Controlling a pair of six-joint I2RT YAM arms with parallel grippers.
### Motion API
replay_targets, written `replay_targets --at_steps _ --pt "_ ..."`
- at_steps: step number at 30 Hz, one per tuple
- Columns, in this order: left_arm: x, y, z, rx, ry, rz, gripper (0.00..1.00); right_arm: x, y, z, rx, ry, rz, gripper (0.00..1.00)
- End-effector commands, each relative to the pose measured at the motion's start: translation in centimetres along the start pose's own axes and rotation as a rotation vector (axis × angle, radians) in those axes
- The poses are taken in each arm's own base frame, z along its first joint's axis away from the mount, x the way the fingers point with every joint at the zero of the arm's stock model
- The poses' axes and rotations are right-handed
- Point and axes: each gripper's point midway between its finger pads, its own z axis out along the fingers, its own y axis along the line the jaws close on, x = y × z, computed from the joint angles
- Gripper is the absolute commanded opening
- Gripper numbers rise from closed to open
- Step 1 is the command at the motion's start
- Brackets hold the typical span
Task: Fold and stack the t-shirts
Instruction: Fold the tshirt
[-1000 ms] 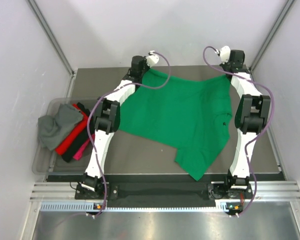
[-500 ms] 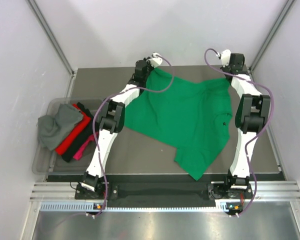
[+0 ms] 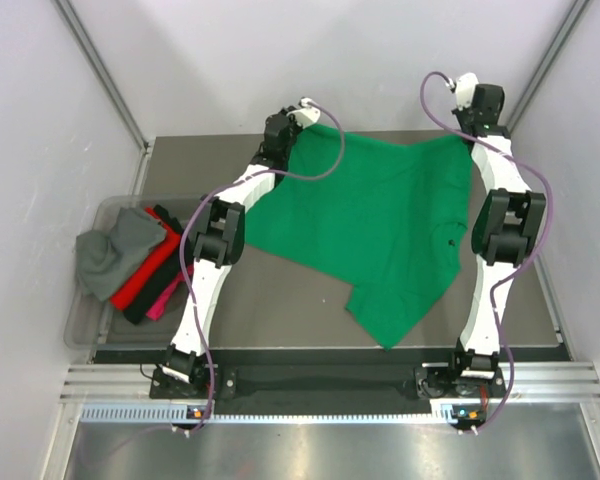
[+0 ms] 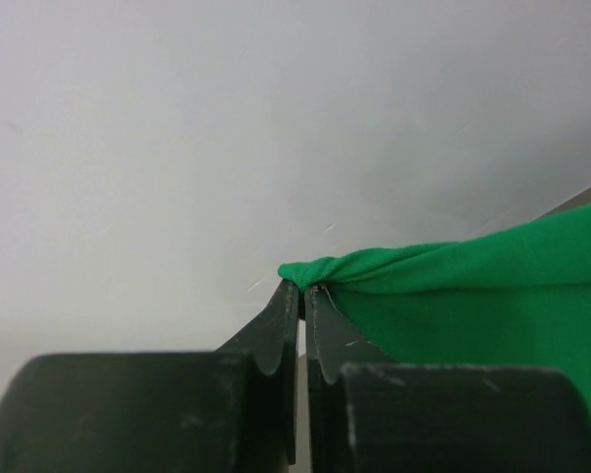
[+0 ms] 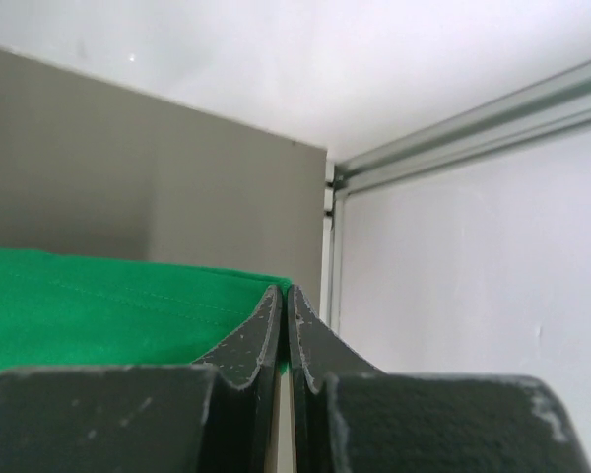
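green tee (image 3: 380,230) now stretched wider

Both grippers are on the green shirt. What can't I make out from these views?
Right wrist view: how much green t-shirt the right gripper has; its fingers cover the pinch.
Left wrist view: the shirt beyond the corner bunched in the left gripper, cut off by the frame edge.
Top view: both pinches, behind the wrists; the shirt count in the bin, hidden under the grey t-shirt.
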Motion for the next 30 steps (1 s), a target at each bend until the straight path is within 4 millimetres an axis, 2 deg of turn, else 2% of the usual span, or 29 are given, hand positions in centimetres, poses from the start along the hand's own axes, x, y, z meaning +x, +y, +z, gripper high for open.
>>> replay_targets --at_steps 1,4,5,6,8,9,11,14,18,21,22,24,25,30 --pt "-3.2 4.3 0.1 -0.117 -0.081 -0.004 0.00 -0.5 -0.6 1.1 0.025 -0.019 0.030 0.00" --pt "-2.6 3.7 0.1 -0.095 -0.056 -0.034 0.00 -0.4 -0.2 0.8 0.008 -0.016 0.040 0.00" --pt "-1.9 2.9 0.0 -0.063 -0.021 -0.040 0.00 0.3 0.3 0.8 -0.005 -0.001 0.040 0.00" --pt "-1.8 2.8 -0.2 -0.051 -0.008 -0.069 0.00 -0.1 -0.1 0.2 0.000 -0.015 0.044 0.00" --pt "-1.4 2.7 -0.4 -0.042 0.006 -0.071 0.00 1.1 0.7 -0.1 -0.014 0.004 0.033 0.00" --pt "-1.8 2.9 -0.6 -0.047 -0.005 -0.067 0.00 0.6 0.2 -0.8 -0.005 -0.010 0.030 0.00" --pt "-1.3 2.5 -0.8 -0.044 -0.008 -0.060 0.00 1.4 0.6 -1.2 -0.016 0.007 0.024 0.00" --pt "-1.6 1.8 -1.0 -0.013 -0.009 -0.042 0.00 1.0 0.4 -3.0 -0.027 0.002 0.036 0.00" --pt "-1.7 0.9 -1.7 0.029 0.009 -0.023 0.00 1.1 1.1 -5.2 -0.071 -0.004 0.058 0.00" --pt "-1.8 1.1 -2.2 0.033 0.017 -0.027 0.00 1.4 1.5 -6.9 -0.092 -0.005 0.068 0.00" --pt "-1.7 1.1 -2.4 0.035 0.021 -0.025 0.00 2.2 2.0 -7.2 -0.105 0.010 0.066 0.00" --pt "-1.6 1.3 -2.8 0.037 0.026 -0.018 0.00 1.9 1.9 -8.4 -0.111 -0.002 0.070 0.00" --pt "-1.6 1.4 -2.9 0.033 0.023 -0.014 0.00 2.6 2.4 -8.7 -0.124 0.010 0.070 0.00" --pt "-1.7 2.9 -3.5 0.000 0.022 -0.001 0.00 2.9 2.8 -11.3 -0.146 0.005 0.090 0.00"
